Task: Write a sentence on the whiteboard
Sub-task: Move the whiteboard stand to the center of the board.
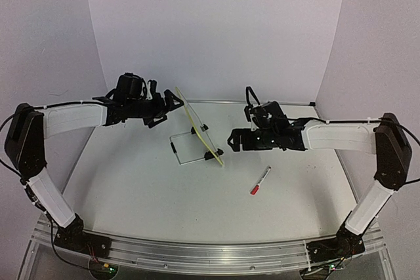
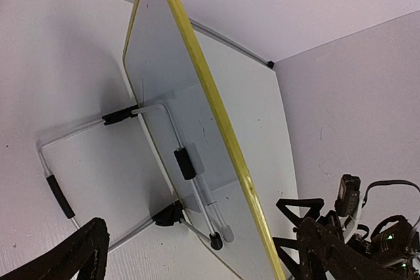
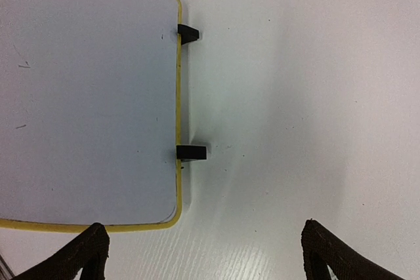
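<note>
Currently, the small rectangular whiteboard with a yellow rim [image 1: 199,124] stands tilted at the middle of the white table [image 1: 144,188], its two black clip feet [image 3: 191,153] on the surface. The left gripper [image 1: 174,101] is just beside the board's far top corner, jaws spread wide, holding nothing. The right gripper [image 1: 231,141] faces the board from the right, fingers [image 3: 88,254] wide apart, empty. A slim white red-capped marker [image 1: 260,181] lies near-right of the board, apart from both grippers.
</note>
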You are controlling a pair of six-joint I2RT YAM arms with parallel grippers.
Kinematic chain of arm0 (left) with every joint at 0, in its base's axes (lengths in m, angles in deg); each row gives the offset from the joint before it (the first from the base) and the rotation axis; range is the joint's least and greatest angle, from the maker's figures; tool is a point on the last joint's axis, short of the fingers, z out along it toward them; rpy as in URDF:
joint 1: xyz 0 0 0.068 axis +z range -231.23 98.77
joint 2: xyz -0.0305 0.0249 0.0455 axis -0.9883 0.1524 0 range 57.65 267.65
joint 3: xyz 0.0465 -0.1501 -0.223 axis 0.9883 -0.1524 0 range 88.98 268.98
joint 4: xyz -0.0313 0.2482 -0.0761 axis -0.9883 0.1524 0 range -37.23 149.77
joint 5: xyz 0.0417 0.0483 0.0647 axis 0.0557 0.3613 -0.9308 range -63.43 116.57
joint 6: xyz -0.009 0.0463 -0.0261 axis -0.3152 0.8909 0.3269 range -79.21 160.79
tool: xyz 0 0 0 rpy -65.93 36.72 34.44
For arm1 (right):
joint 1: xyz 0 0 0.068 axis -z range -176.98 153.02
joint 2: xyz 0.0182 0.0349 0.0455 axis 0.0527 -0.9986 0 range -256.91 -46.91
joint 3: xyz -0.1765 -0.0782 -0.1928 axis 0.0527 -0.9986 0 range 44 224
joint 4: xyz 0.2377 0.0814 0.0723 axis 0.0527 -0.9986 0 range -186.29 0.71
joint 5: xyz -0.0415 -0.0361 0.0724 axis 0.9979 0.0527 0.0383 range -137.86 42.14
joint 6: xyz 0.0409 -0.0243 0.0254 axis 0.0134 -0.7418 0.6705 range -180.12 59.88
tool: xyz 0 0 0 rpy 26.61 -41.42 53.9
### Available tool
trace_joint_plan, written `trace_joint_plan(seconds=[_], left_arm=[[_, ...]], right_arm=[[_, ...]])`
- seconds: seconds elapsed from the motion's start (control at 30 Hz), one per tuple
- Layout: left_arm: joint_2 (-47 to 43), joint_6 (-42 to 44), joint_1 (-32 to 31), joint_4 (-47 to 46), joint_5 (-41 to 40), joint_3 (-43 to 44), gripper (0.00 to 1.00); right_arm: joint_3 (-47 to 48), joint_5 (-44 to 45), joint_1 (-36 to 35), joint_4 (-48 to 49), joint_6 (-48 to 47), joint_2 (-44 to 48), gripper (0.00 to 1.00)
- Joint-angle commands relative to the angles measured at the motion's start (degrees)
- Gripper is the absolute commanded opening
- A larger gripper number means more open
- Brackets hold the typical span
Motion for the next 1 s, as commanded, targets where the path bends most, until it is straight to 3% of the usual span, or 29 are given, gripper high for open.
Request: trace_joint_plan(seconds=[0.0, 0.5, 0.97], left_arm=[[4.8, 1.4, -1.0, 5.9, 2.0, 7.4, 0.99], [15.2, 2.2, -3.3, 9.4, 5.1, 17.2, 0.99], [20.2, 8.4, -3.7, 17.2, 4.8, 24.2, 0.71]], right_arm=[[-3.0, 3.3, -0.2, 0.7, 1.0, 3.9, 0.98], [-8.5, 5.2, -0.1, 0.7, 2.7, 8.6, 0.98], [-8.3, 4.4, -0.1, 0.7, 2.8, 7.3, 0.98]])
